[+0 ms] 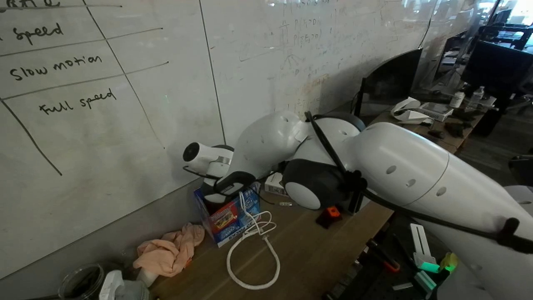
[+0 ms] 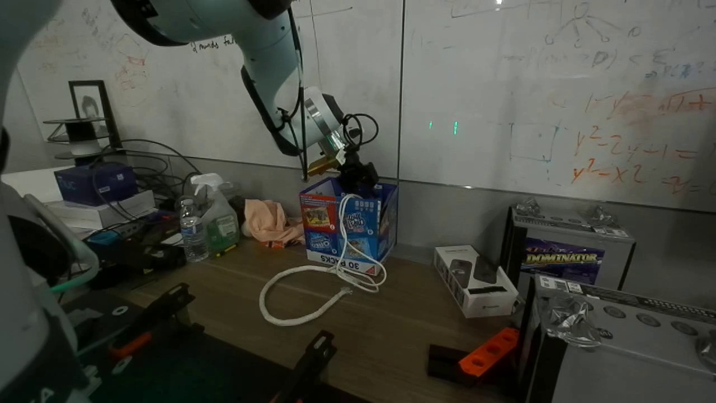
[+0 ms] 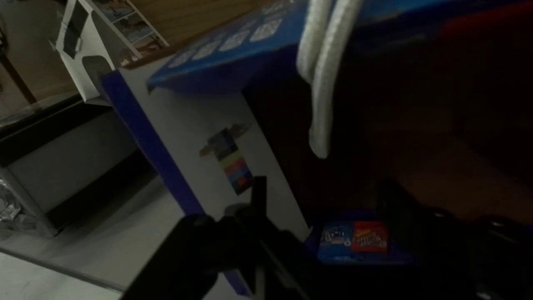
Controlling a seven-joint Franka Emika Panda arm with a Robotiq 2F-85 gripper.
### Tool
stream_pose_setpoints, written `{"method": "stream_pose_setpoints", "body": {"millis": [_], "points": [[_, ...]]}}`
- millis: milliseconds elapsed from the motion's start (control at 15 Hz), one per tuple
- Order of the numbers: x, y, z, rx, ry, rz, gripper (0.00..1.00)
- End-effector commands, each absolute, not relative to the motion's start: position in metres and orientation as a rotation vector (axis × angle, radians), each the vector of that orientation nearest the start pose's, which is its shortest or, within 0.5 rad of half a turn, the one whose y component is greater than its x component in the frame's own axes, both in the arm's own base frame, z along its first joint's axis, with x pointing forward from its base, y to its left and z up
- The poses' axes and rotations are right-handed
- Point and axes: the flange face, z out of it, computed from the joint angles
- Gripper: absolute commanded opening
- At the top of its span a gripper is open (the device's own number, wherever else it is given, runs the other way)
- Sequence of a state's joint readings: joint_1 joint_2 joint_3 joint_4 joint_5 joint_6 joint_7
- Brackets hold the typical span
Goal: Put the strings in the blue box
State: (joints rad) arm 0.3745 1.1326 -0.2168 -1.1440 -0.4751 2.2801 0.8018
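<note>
At the centre of the frame in an exterior view, we list: blue box [image 2: 362, 221], open-topped, standing on the desk [image 2: 386, 316]. White strings [image 2: 339, 269]: upper part draped over the box's rim into the opening, remaining loops lying on the desk. Tool [image 3: 324, 182]: at the opening, jaws parted. Left of the box: peach cloth [image 2: 268, 221].

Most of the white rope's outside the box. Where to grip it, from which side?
I'd pinch the white rope where its strands cross beside the box, coming down from above. Small loops, the big loop lying on the table and the strands draped over the box's rim all meet there, so one pinch would likely lift most of the slack.
</note>
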Motion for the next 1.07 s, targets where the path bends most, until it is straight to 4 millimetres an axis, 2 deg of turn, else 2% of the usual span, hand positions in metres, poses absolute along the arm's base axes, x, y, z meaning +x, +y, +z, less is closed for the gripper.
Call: {"method": "stream_pose_setpoints", "body": {"millis": [0,267,400,667,800,867,1000], "points": [[0.751,0.16,0.162,-3.566,0.354,-0.517,0.99],[0.736,0.152,0.224,-3.575,0.313,-0.423,1.0],[0.719,0.144,0.255,-3.579,0.243,-0.293,1.0],[0.673,0.127,0.302,-3.586,0.081,-0.016,1.0],[0.65,0.116,0.315,-3.572,0.007,0.065,1.0],[0.643,0.112,0.319,-3.553,-0.04,0.044,1.0],[0.631,0.102,0.314,-3.497,-0.094,-0.065,1.0]]}}
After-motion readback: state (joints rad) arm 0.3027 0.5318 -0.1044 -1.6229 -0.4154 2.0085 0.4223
